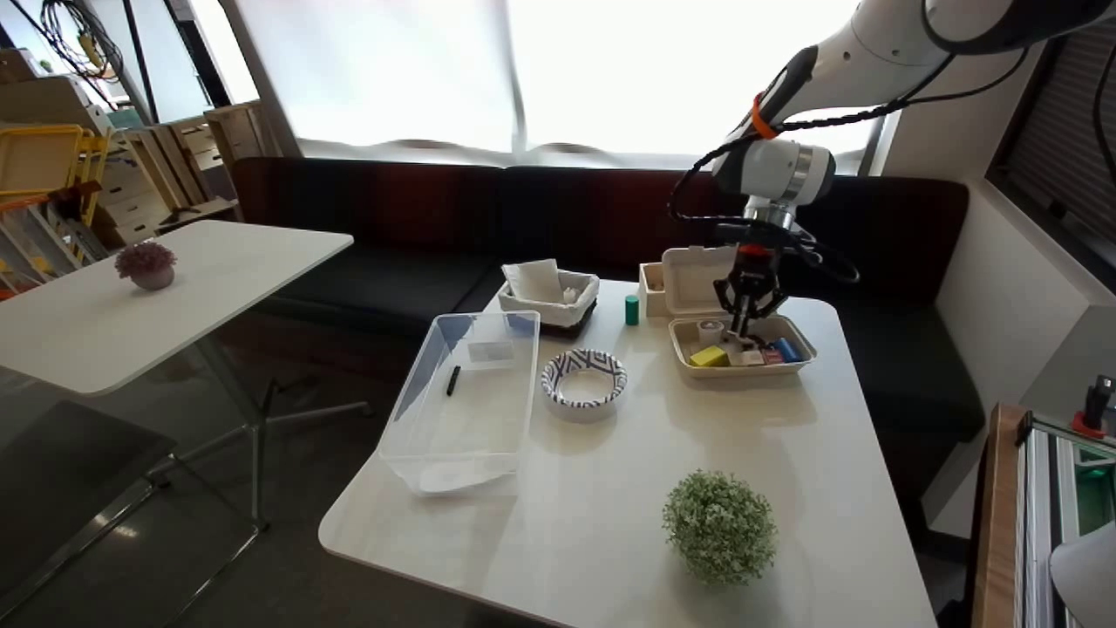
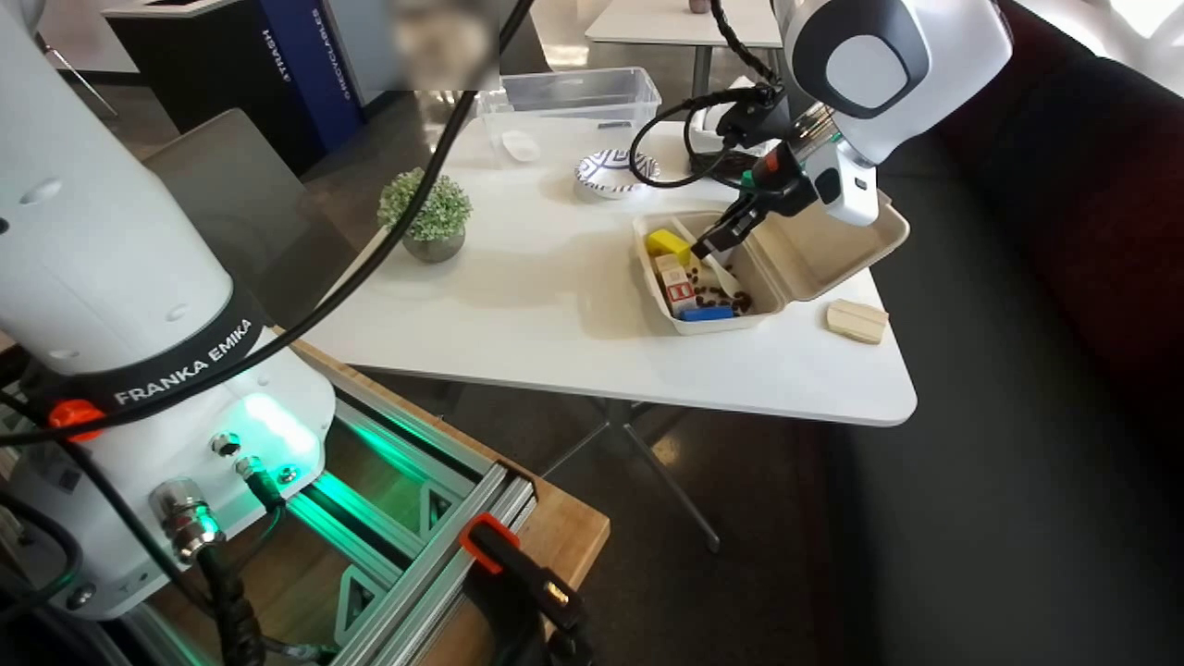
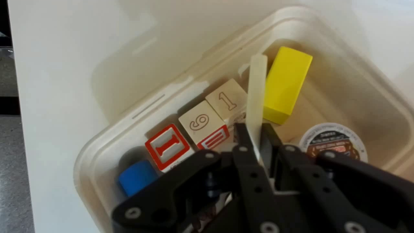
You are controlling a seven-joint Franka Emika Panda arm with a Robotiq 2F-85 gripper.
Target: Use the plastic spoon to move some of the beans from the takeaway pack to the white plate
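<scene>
A: What is held by the tool [image 3: 254, 130]?
B: The pale plastic spoon [image 3: 257, 92] is clasped in it; in the wrist view the handle's end is seen jutting out past the tips.
A: And where is the takeaway pack [image 1: 741, 372]?
B: On the white bench [image 1: 636, 488], below the tool, hinged wide open. In an exterior view dark beans [image 2: 741, 302] are seen scattered on its floor near the spoon's bowl; the space is shared with a yellow block [image 3: 288, 84], lettered blocks [image 3: 202, 121] and a blue piece [image 3: 137, 177].
A: How much of the task is done?
B: The spoon is secured, and its bowl is held inside the pack, among the beans or just above them; which of the two cannot be told. Scooping appears to be the step in hand. Whether any beans are carried is not clear.
A: What is left?
B: Most of it, seemingly. A load is to be scooped, lifted over the pack's wall and tipped onto the white plate [image 1: 585, 385], judged to be the dish with a blue-patterned rim, well apart from the pack and just beside a clear bin [image 1: 471, 328]. No beans can be made out on it.
</scene>
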